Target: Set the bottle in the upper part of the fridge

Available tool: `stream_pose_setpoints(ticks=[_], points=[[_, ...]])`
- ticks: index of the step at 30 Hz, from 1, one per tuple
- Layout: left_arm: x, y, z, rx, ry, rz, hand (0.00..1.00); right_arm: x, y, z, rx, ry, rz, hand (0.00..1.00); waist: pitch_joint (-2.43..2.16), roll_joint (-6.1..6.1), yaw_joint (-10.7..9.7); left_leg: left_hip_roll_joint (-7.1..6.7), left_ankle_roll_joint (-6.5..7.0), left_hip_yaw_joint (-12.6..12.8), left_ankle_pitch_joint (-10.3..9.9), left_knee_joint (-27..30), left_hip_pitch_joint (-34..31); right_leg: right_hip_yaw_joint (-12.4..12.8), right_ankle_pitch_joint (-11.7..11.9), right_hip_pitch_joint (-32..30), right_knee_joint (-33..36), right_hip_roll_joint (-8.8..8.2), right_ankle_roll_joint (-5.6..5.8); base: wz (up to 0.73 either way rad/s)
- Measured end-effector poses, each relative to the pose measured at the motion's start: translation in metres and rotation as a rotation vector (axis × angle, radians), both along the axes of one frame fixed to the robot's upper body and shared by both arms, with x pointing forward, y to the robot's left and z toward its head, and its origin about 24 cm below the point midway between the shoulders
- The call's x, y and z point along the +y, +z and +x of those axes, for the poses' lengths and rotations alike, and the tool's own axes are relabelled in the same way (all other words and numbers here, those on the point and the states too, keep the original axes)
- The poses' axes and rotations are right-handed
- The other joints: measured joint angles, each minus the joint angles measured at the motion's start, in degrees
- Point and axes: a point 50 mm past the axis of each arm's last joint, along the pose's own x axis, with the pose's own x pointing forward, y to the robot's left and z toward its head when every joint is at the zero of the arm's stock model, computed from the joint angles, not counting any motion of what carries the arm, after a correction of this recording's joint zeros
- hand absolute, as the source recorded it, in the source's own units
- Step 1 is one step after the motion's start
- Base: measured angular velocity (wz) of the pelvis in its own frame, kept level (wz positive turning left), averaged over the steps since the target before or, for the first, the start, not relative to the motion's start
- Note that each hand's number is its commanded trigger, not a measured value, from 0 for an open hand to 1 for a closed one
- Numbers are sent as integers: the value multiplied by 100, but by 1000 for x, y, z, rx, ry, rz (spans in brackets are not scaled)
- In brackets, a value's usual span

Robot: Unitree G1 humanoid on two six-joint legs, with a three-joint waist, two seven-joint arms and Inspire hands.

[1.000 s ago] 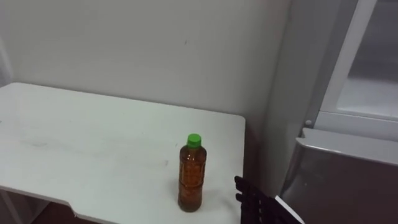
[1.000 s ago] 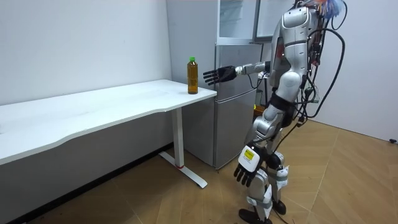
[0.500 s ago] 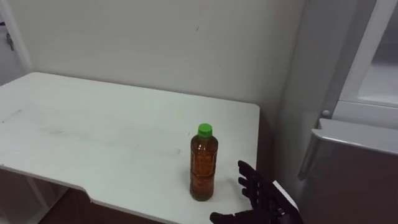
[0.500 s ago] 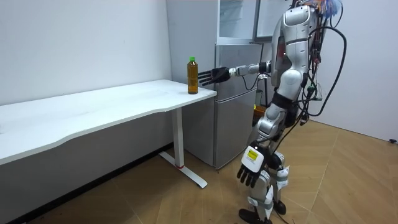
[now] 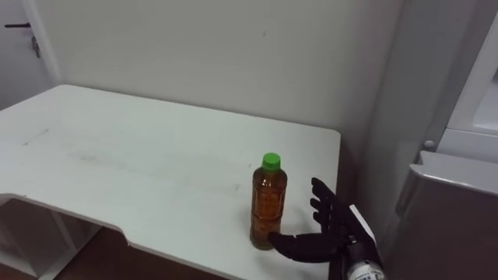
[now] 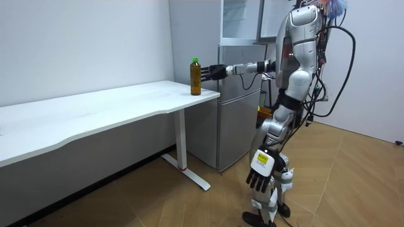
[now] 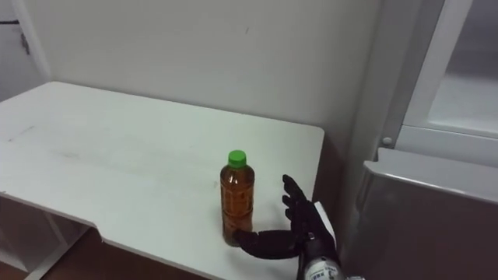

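Note:
A clear bottle (image 5: 268,204) of amber drink with a green cap stands upright near the white table's (image 5: 140,163) right front corner. My right hand (image 5: 333,227) is open just to the right of it, fingers straight and spread. Its thumb reaches above the tabletop toward the bottle's middle, and the fingers stand a little apart from the bottle. In the room view that hand (image 6: 215,71) is stretched out level with the bottle (image 6: 196,77). My left hand (image 6: 261,171) hangs open beside my leg. The grey fridge (image 7: 428,225) stands to the right of the table, its upper compartment (image 6: 242,19) open.
A narrow gap separates the table's right edge from the fridge side (image 5: 389,117). A white wall (image 5: 233,54) runs close behind the table. The tabletop (image 6: 95,113) stretches far to my left. I stand on a wooden floor (image 6: 353,189) in front of the fridge (image 6: 237,101).
My right hand has reached forward from short of the table to beside the bottle, thumb now near its mid-height. The eye view has shifted, the bottle sitting further right. The bottle has not moved.

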Motion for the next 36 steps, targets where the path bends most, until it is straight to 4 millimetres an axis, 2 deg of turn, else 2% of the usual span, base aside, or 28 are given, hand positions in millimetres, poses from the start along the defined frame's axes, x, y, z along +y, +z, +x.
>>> stream_pose_setpoints(ticks=[6,11,13,15,16,19,25,27,29,34,36], points=[[0,0,3,-8,-2,-1,0,0,9,6,-31,-55,4,0,3,3,27,-28,-11,-139,29,-2,-5,-116,0,49,-1,-6,0,12],[-2,0,2,-7,-7,-2,0,-1,-6,8,35,-93,5,0,16,-14,113,-75,2,-234,71,-7,-51,-166,-1,37,0,-33,1,9],[-2,0,2,-7,-5,-4,0,-3,-9,8,48,-108,0,0,31,-67,136,-97,13,-283,91,-12,-99,-231,-3,11,0,-77,5,17],[-1,0,2,-6,-3,-1,0,-4,-10,7,54,-116,-3,0,21,-156,147,-114,18,-326,131,-11,-192,-282,-5,-60,0,-91,7,17],[-1,0,2,-5,-2,-1,0,-4,-10,8,53,-118,-3,0,44,-206,146,-137,21,-368,149,-8,-232,-311,-5,-78,0,-89,8,21],[-1,0,2,-4,-4,-4,0,-4,-10,11,58,-136,-12,0,43,-297,150,-178,44,-462,180,9,-327,-416,-3,-139,1,-95,22,19],[0,0,1,-4,-2,-1,0,-6,-8,27,91,-178,-31,0,62,-363,319,-212,63,-553,191,25,-369,-446,18,-144,3,-102,54,9],[0,0,2,-7,9,-7,0,-7,-10,28,109,-184,-12,0,74,-382,346,-233,62,-641,191,65,-403,-489,18,-132,3,-101,55,20],[-1,1,5,-19,30,-15,0,-9,-16,27,130,-196,-8,0,95,-412,474,-237,62,-660,192,74,-431,-495,17,-150,0,-101,56,8],[0,1,9,-35,48,-12,0,-13,-17,27,114,-224,-7,0,97,-418,506,-270,66,-747,194,102,-510,-502,17,-192,9,-111,57,7],[0,2,12,-59,64,-18,0,-16,-16,28,103,-236,-2,0,96,-424,588,-271,59,-753,213,108,-608,-505,17,-294,60,-119,56,-5]])
